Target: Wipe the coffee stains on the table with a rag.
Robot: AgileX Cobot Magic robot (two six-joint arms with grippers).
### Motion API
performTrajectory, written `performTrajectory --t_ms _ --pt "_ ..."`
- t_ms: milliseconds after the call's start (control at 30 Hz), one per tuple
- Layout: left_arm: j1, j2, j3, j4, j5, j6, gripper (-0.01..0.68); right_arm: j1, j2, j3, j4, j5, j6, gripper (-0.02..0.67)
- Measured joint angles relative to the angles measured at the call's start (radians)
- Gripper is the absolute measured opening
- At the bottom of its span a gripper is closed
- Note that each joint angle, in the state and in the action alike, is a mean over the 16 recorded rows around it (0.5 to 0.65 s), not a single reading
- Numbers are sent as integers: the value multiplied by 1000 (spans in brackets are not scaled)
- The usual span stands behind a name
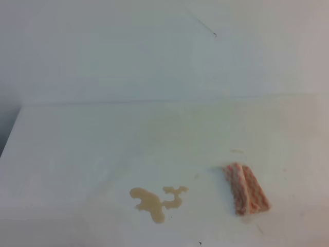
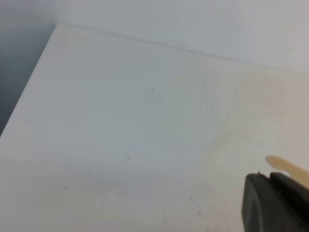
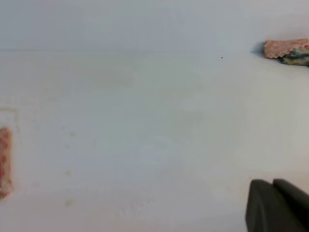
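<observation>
The coffee stains are two tan lobed blotches on the white table, near its front middle. The rag, pinkish-orange with pale stripes and folded, lies flat to the right of the stains, apart from them. Neither gripper shows in the high view. In the left wrist view only a dark part of my left gripper shows at the bottom right, with a tip of a stain just beyond it. In the right wrist view a dark part of my right gripper shows at the bottom right, and the rag's edge at the far left.
The table's left edge drops off to a dark gap. A pale wall rises behind the table. A second pinkish cloth piece with a blue patch lies at the upper right of the right wrist view.
</observation>
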Motion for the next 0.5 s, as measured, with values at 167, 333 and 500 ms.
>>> performTrajectory --t_ms 167,333,500 --pt "0 0 0 0 0 0 1 0 1 0 -1 0 0 -4" --pt "0 0 0 0 0 0 1 0 2 0 -2 0 0 -4" --pt "0 0 0 0 0 0 1 0 4 0 -3 0 0 -4"
